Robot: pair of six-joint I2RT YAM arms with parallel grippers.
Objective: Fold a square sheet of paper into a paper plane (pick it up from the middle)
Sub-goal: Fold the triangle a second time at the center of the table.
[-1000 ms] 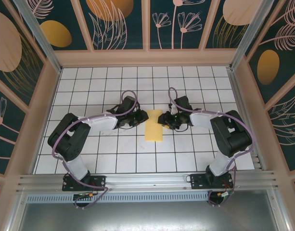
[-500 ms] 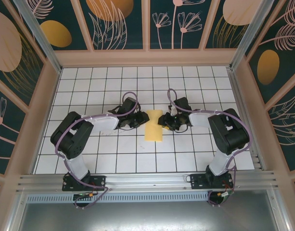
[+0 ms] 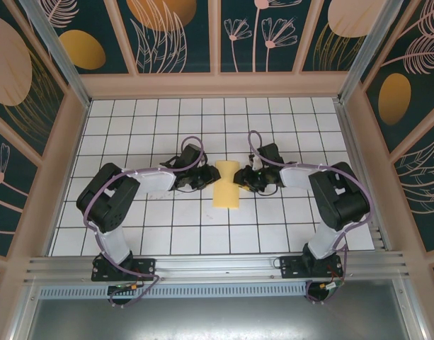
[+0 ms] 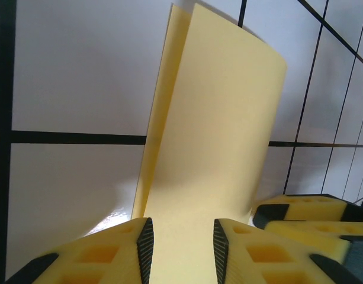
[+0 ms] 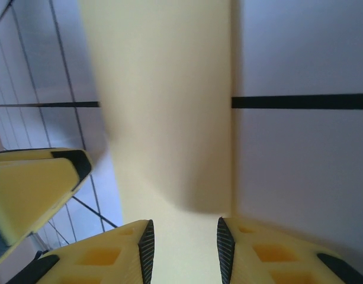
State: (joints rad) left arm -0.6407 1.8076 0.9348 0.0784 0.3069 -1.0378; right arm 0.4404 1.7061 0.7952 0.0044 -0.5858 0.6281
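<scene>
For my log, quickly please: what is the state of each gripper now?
Left gripper: open, the folded yellow paper showing in the gap.
Right gripper: open, the same paper in its gap.

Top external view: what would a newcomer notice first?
A folded pale-yellow sheet of paper lies at the centre of the white grid-tiled table, flanked by the left gripper and right gripper. In both wrist views it shows in the gap between parted yellow fingers.

Free tabletop [image 3: 167,234] beside folded paper [image 3: 226,191]
</scene>
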